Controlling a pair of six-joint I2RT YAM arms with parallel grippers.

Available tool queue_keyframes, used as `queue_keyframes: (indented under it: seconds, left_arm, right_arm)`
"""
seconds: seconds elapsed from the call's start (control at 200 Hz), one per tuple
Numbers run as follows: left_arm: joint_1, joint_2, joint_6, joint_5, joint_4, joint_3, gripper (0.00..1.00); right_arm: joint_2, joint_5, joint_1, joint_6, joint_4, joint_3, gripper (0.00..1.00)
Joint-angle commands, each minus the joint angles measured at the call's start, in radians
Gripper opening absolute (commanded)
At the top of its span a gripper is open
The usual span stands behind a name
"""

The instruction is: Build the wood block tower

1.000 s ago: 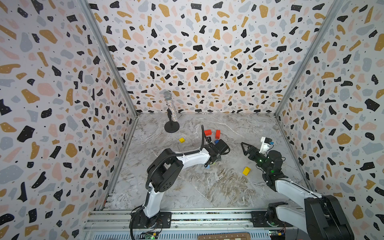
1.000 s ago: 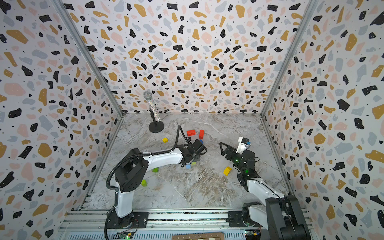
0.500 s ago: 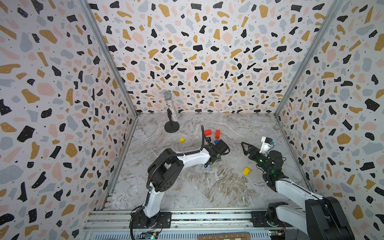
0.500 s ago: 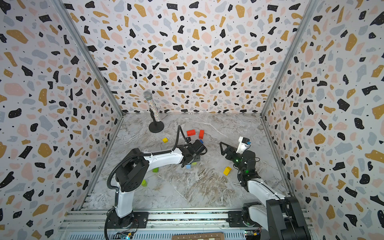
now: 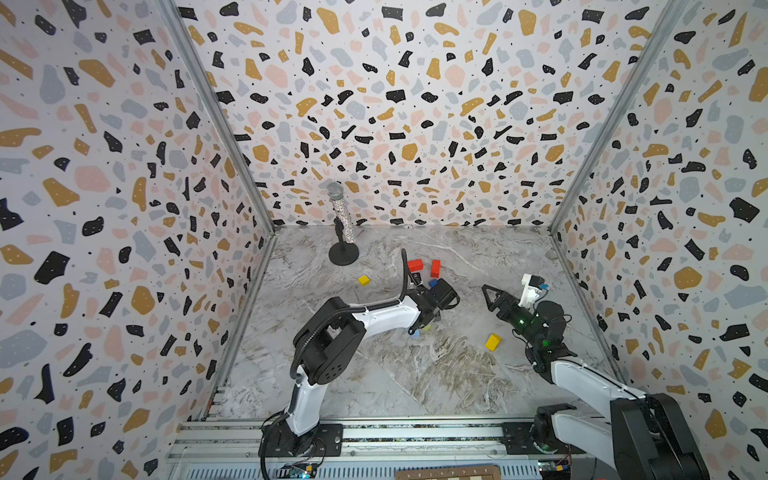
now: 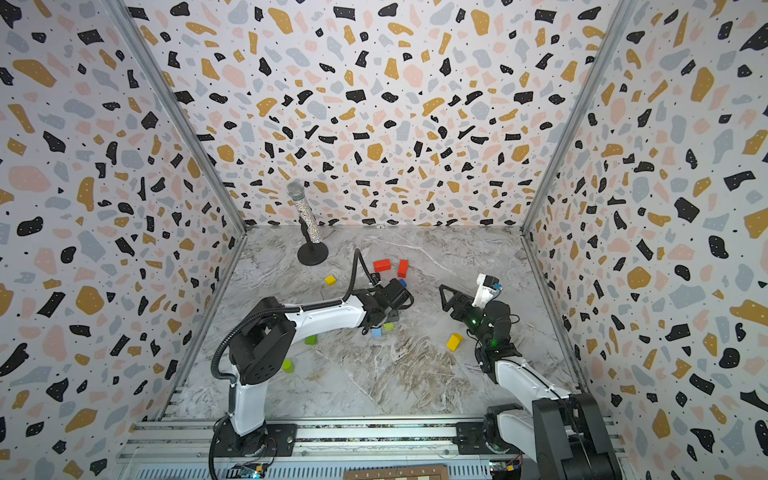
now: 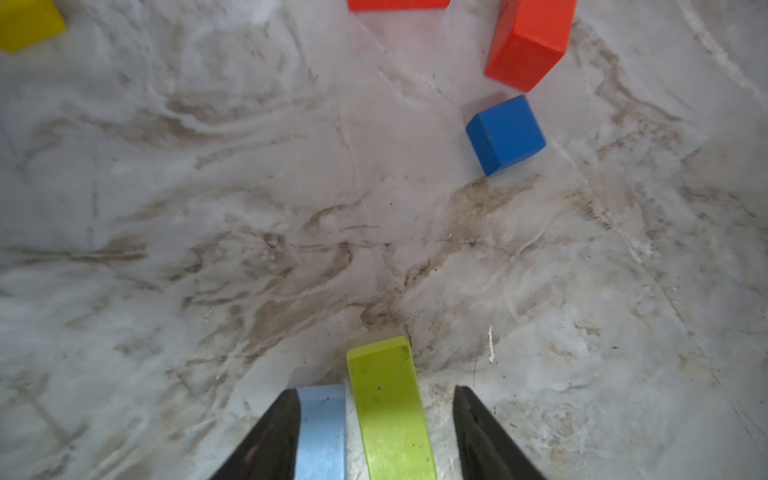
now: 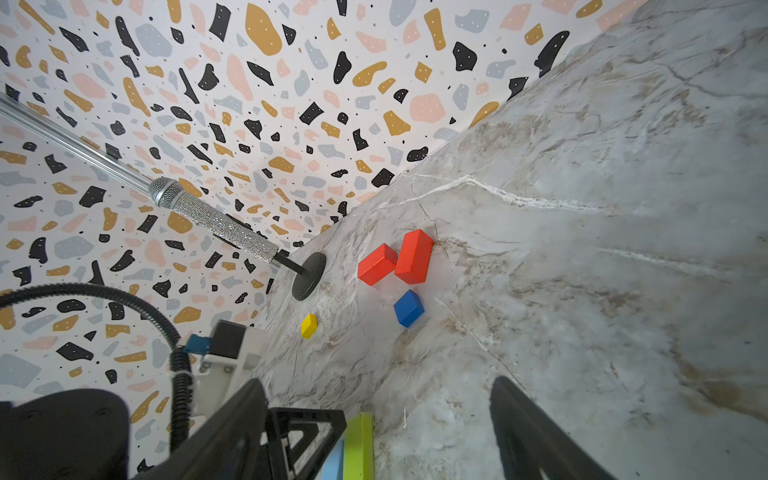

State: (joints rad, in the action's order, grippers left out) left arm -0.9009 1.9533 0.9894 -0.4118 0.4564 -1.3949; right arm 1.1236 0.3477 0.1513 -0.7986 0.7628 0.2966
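A light-blue brick [image 7: 322, 428] and a lime brick [image 7: 388, 407] lie side by side on the marbled floor, their tops bare. My left gripper [image 7: 374, 390] stands open around the pair. One finger touches the light-blue brick and the other is clear of the lime one. In both top views the pair peeks out under the left wrist, light-blue brick [image 6: 376, 332] beside lime brick [image 6: 388, 326]. My right gripper [image 5: 490, 293] hovers open and empty to their right. Loose wood blocks: two red bricks [image 5: 414, 264] [image 5: 435, 268], a blue cube [image 5: 433, 283], a yellow cube [image 5: 364, 280] and a yellow brick [image 5: 493, 342].
A glittery silver microphone [image 5: 343, 216] on a black stand rises at the back left. A green cube [image 6: 310, 340] and a lime cylinder [image 6: 287, 365] lie under the left arm. Patterned walls close in three sides and a metal rail [image 5: 415, 432] runs along the front.
The left gripper's jaws have spread apart, letting go of the lime brick. Neither arm has otherwise moved, and the right gripper is unchanged.
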Motion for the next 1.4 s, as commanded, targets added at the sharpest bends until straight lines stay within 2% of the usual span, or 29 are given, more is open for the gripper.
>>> queue_keyframes:
  seconds: [0.0,0.095,0.14,0.24,0.35,0.466,0.666,0.891,1.161,1.397]
  left_arm:
    - [-0.004,-0.117,-0.023,-0.066,0.001,0.027,0.70]
    - [0.001,-0.190,-0.033,-0.085,-0.013,0.089,0.81]
    - [0.010,-0.231,-0.034,-0.083,-0.033,0.132,0.83]
    - [0.036,-0.322,-0.037,-0.060,-0.093,0.255,0.83]
    - [0.044,-0.411,-0.054,-0.075,-0.154,0.380,0.79]
    - [0.061,-0.459,-0.077,-0.047,-0.215,0.468,0.76]
    - [0.091,-0.457,-0.130,0.055,-0.298,0.533,0.76]
    - [0.117,-0.459,-0.125,0.189,-0.476,0.653,0.74]
    - [0.140,-0.418,-0.119,0.304,-0.738,0.723,0.71]
    - [0.140,-0.391,-0.112,0.335,-0.842,0.751,0.71]
  right_arm:
    - [0.007,0.001,-0.004,0.036,-0.046,0.037,0.84]
    - [0.020,0.000,-0.004,0.058,-0.072,0.053,0.78]
    - [0.038,0.003,0.004,0.076,-0.094,0.072,0.75]
    - [0.120,0.038,0.035,0.141,-0.174,0.152,0.71]
    - [0.230,0.097,0.050,0.182,-0.237,0.230,0.65]
    - [0.302,0.141,0.057,0.219,-0.271,0.279,0.48]
    - [0.410,0.146,0.128,0.352,-0.509,0.442,0.34]
    - [0.526,0.166,0.202,0.432,-0.666,0.563,0.25]
    - [0.588,0.165,0.265,0.466,-0.723,0.608,0.17]
    - [0.626,0.189,0.306,0.480,-0.729,0.607,0.13]
